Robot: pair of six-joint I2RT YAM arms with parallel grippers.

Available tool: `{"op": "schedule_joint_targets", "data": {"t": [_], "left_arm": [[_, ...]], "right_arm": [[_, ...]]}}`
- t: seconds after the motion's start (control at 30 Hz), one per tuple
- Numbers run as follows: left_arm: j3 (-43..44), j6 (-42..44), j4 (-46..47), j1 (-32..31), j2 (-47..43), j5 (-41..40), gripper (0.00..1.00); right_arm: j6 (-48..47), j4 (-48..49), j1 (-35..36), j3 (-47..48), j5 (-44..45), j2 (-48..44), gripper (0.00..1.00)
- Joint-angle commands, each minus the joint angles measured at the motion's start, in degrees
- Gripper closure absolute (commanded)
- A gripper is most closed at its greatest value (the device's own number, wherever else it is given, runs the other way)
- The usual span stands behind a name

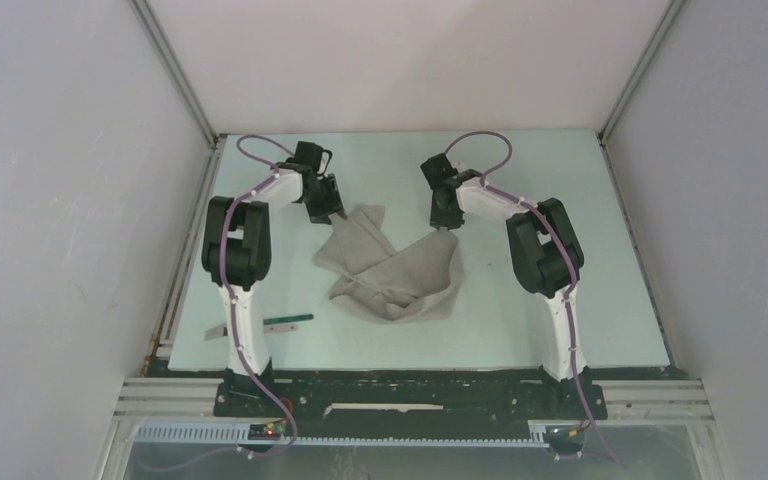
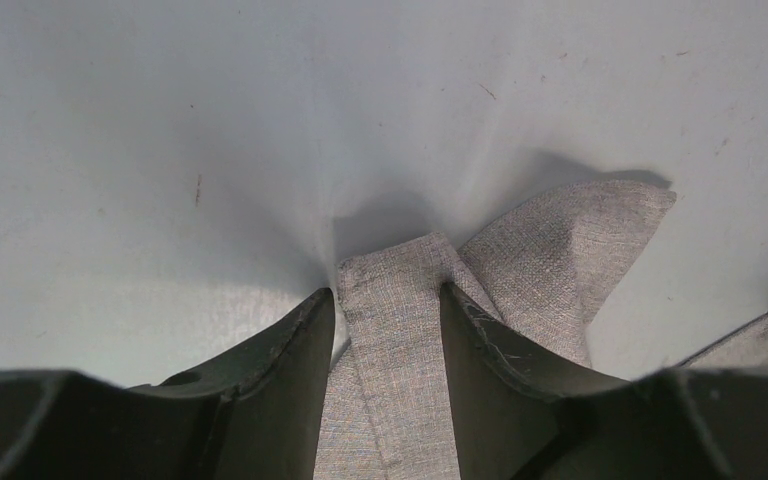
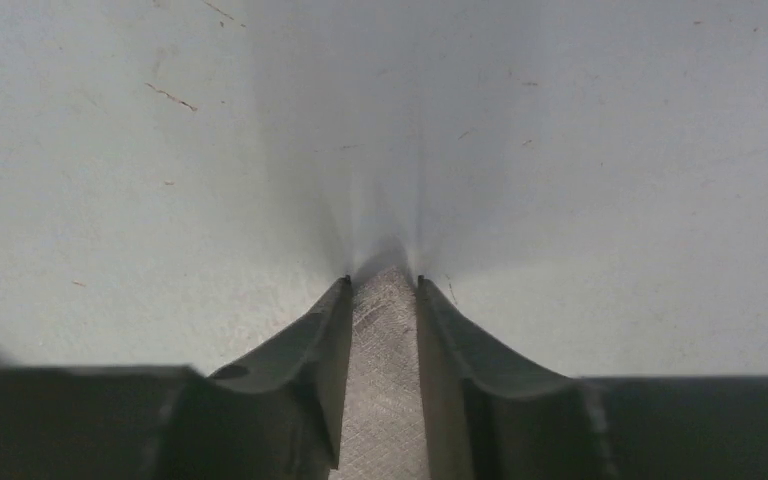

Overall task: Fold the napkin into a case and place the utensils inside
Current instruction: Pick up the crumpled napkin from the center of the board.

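Left pincer (image 2: 388, 290): jaws part closed, still closing on a doubled fold of the napkin (image 1: 400, 275). In the left wrist view the cloth fills the gap between the 2 fingers, and a loose corner lies on the desk (image 1: 560, 200) just right of the pincer.

Right pincer (image 3: 383, 280): jaws drawn in closer, still closing on a narrow strip of the same cloth. No other cloth shows past its tips.

Position: both pincers sit at the far edge of the cloth. The rest of the napkin trails from them toward the arm bases in a crumpled heap, not yet a case. From the left pincer a band of cloth runs diagonally, near and rightward; from the right pincer the cloth drops near and leftward. The 2 meet in the heap between the arms.

Judgement: the edge looks slack between the 2 pincers. The next move likely needs them to grip, then draw apart, left to right, to flatten it.

Green-handled utensil (image 1: 288, 320): on the desk well to the near side of the left pincer, long axis left to right. The left arm is nearer to it.
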Motion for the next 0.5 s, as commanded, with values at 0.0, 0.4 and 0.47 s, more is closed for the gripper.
{"op": "schedule_joint_targets", "data": {"t": [0.0,0.4,0.47], "left_arm": [[-1.92,-0.35,-0.50,-0.35,-1.12,-0.78,0.48],[-2.23,-2.31,0.47,-0.44,-0.06,0.83,0.58],[-2.48,-2.52,1.05,-0.55,-0.13,0.52,0.60]], "right_arm": [[3.51,-1.23,0.23,-0.92,1.64,1.89,0.69],[1.43,3.39,0.11,-3.16,0.13,-2.43,1.00],[1.18,3.62,0.05,-3.16,-0.57,-2.35,1.00]]}}
